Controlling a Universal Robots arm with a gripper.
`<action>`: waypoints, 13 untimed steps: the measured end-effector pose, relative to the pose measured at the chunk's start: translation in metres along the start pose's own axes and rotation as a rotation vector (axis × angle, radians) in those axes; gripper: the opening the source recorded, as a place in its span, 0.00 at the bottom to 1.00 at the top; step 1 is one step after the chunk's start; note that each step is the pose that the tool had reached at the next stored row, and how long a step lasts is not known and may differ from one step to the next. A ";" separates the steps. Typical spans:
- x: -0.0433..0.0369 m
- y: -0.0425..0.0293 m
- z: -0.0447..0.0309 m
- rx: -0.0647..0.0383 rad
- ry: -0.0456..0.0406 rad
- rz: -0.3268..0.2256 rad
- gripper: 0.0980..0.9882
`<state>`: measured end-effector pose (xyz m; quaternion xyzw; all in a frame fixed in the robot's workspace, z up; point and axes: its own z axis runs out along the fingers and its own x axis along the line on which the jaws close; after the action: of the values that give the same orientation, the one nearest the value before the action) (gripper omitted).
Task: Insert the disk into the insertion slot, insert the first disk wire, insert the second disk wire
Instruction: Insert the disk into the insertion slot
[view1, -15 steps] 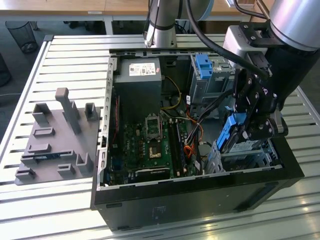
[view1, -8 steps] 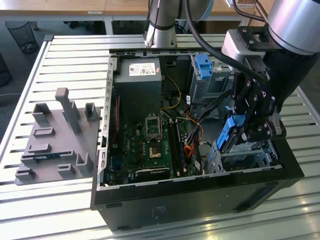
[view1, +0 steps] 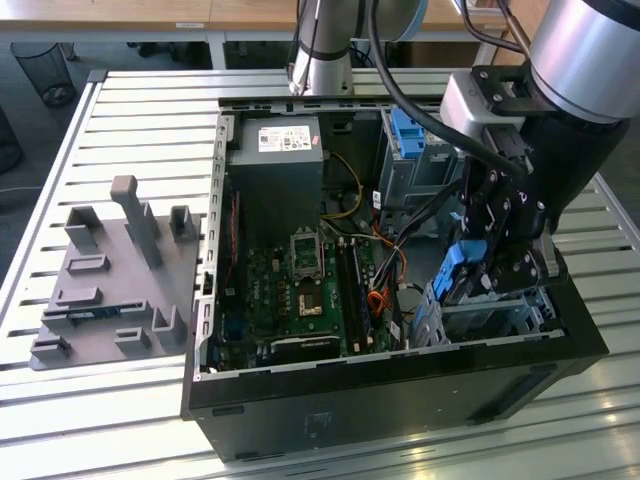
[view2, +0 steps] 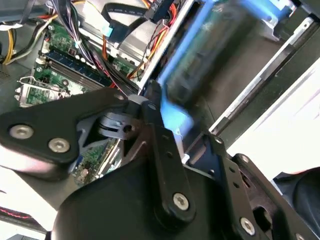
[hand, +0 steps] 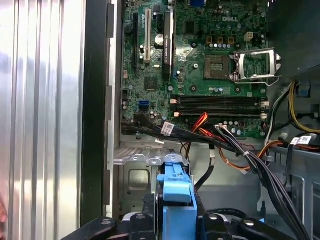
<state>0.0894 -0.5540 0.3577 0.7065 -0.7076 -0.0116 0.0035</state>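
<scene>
Open case — gripper holds disk (blue carrier) over insertion slot.

A silver slatted metal table with long parallel ribs carries 2 things in the exterior view. An open black rectangular computer case lies on the slats with its open side facing up. At 9 o'clock from the case, just beside it, a flat grey plastic fixture plate with upright pegs and low blocks rests on the slats. In the first wrist view the table's ribs run alongside the case's black wall.
</scene>
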 end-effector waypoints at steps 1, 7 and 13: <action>0.0000 0.0000 0.0007 0.000 0.0001 0.000 0.38; 0.0000 -0.0001 0.0037 0.000 0.0001 0.000 0.36; 0.0000 -0.0002 0.0039 0.000 0.0001 -0.001 0.09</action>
<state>0.0896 -0.5540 0.3539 0.7069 -0.7073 -0.0116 0.0036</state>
